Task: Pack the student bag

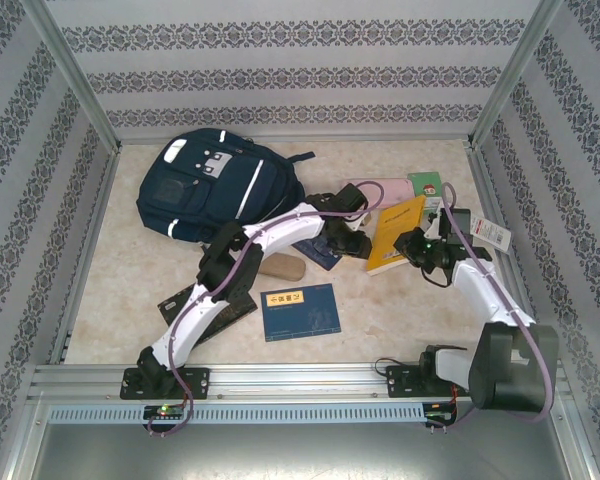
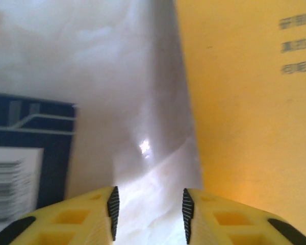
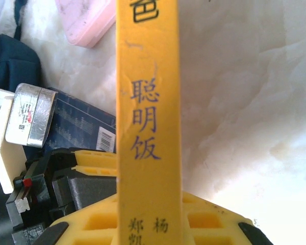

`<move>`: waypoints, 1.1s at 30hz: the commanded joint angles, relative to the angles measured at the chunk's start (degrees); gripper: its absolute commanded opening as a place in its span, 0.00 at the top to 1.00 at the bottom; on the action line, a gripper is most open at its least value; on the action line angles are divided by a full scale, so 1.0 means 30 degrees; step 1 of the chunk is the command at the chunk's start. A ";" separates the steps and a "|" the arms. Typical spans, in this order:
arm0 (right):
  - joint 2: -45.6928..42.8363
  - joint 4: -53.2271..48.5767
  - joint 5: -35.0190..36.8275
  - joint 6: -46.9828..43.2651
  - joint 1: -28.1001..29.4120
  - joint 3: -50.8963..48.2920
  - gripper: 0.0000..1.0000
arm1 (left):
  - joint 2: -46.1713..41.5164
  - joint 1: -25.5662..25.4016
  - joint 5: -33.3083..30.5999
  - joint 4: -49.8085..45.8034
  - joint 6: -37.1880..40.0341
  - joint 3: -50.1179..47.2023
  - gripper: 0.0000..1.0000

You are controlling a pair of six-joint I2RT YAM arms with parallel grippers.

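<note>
Overhead, we see the large navy blue fabric backpack with white reflective stripes (image 1: 215, 190) lying flat at the far left of the pale marbled counter (image 1: 110, 290), to the left of both arms' tips. Our right fingers (image 3: 99, 219) are clamped on the spine of a thin yellow paperback book (image 3: 148, 102), which runs straight out between them. Our left fingers (image 2: 113, 206) stand narrowly parted with nothing between them, over bare counter between that yellow book and a dark blue book (image 2: 61, 158).
</note>
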 commanded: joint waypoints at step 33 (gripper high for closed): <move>-0.2011 0.1442 -0.0586 0.0502 0.3653 0.2294 1.00 | -0.3157 0.6974 -1.1668 -0.3589 0.5993 -0.0148 0.41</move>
